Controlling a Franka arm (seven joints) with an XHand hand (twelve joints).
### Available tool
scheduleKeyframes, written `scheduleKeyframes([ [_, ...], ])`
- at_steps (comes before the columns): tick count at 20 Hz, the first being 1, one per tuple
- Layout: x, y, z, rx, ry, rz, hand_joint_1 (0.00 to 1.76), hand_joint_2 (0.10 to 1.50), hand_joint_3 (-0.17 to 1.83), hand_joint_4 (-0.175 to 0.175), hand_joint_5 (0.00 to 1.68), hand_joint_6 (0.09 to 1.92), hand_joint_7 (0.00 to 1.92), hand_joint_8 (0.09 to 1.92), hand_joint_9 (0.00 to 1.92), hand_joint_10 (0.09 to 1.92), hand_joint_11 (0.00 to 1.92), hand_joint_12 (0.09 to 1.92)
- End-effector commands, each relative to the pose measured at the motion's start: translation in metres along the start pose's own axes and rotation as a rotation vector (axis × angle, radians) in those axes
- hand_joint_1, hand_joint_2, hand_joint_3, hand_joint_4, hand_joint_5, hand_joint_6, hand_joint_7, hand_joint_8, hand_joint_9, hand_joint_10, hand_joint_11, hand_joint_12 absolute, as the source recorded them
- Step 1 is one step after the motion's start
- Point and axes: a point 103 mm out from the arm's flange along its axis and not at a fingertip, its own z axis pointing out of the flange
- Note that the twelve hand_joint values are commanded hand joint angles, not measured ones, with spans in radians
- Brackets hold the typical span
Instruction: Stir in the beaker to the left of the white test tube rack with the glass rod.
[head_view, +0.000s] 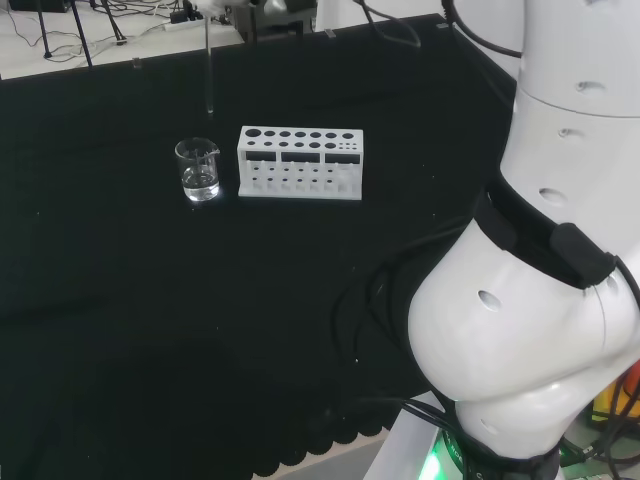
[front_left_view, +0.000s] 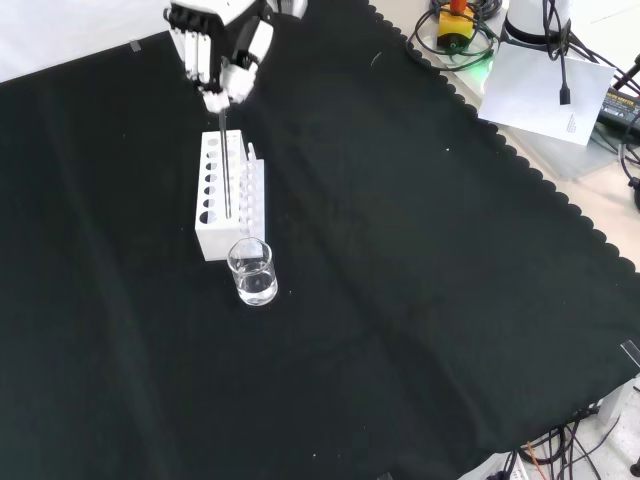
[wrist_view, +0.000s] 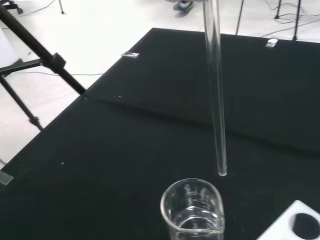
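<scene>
A small clear beaker (head_view: 199, 170) with a little clear liquid stands on the black cloth, just left of the white test tube rack (head_view: 300, 163) in the head view. In the front view the beaker (front_left_view: 251, 271) sits in front of the rack (front_left_view: 228, 196). The black and white hand (front_left_view: 218, 42) hangs high just beyond the beaker, its fingers curled round the top of a thin glass rod (front_left_view: 225, 170) that points straight down. In the wrist view the rod (wrist_view: 216, 90) ends in the air above and just beyond the beaker (wrist_view: 193, 210). The rod (head_view: 208, 70) hangs just beyond the beaker.
Black tripod legs (wrist_view: 35, 55) stand on the floor beyond the cloth's far edge. Cables and a yellow object (front_left_view: 455, 25) lie off the cloth's corner in the front view. The arm's white links (head_view: 540, 260) occupy the head view's right.
</scene>
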Motion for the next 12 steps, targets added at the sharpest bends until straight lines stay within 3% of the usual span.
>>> scheduleKeyframes([
  [1,0.014,0.015,0.020,0.025,0.026,-0.047,1.30,1.09,-0.05,-0.175,1.20,0.31,1.07,1.20,1.54,1.03,1.57,0.92],
  [12,0.013,0.026,0.062,0.088,0.031,-0.053,1.30,1.09,-0.05,-0.175,1.21,0.31,1.07,1.19,1.54,1.03,1.57,0.93],
])
